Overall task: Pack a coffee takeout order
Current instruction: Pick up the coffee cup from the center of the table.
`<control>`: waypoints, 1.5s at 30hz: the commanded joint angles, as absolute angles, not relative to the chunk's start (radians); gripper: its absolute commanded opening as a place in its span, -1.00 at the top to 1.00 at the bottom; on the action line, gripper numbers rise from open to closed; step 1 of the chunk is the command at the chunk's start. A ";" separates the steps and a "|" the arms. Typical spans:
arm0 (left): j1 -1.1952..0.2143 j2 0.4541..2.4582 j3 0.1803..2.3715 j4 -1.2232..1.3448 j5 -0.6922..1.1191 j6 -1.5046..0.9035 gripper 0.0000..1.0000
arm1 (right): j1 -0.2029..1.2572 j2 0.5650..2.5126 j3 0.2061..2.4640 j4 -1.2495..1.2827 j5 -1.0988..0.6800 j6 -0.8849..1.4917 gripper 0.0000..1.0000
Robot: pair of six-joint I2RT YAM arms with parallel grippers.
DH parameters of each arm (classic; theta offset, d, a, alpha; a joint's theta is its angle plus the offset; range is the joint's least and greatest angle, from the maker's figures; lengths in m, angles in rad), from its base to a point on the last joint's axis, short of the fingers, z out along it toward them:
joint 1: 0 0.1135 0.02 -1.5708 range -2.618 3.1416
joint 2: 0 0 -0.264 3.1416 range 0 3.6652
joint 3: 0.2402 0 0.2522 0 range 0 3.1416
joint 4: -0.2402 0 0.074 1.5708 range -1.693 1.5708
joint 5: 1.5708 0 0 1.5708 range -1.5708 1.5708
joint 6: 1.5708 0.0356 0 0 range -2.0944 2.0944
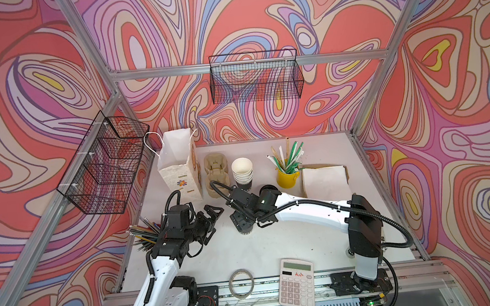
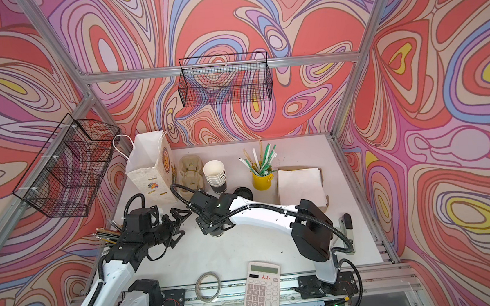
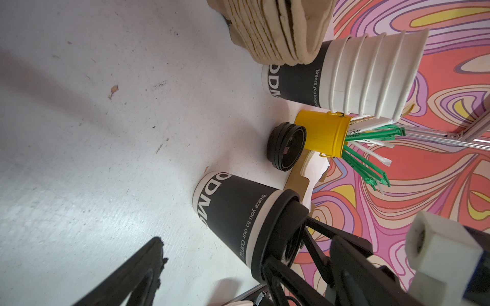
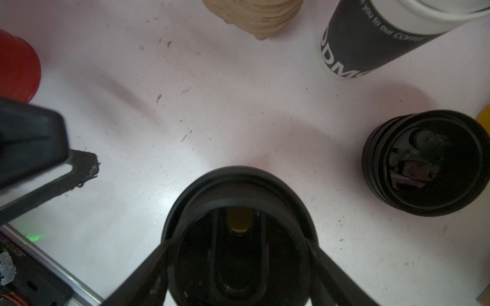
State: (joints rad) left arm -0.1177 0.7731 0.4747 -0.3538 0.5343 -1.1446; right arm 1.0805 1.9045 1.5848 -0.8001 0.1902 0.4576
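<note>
- Top views: right claw [image 1: 244,220] is sitting straight above the upright cup [image 1: 246,230] mid-table, with the pulp carrier [image 1: 216,174] further back beside the bag [image 1: 178,165]. Left claw [image 1: 213,221] is gaping wide open, holding nothing.
- Left wrist: matte paper cup is standing vertical.
- Right wrist: fingers [image 4: 143,267] are straddling the smooth black lid [image 4: 238,185].
</note>
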 commanded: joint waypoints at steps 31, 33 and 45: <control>-0.112 0.759 0.449 -0.303 0.557 -1.143 -1.00 | 1.082 2.018 1.482 -0.957 0.160 0.455 -0.41; -0.112 0.759 0.448 -0.296 0.563 -1.141 -1.00 | 1.082 1.994 1.494 -0.942 0.169 0.463 -0.40; -0.117 0.778 0.440 -0.197 0.640 -1.135 -1.00 | 1.082 1.923 1.580 -0.937 0.192 0.471 -0.40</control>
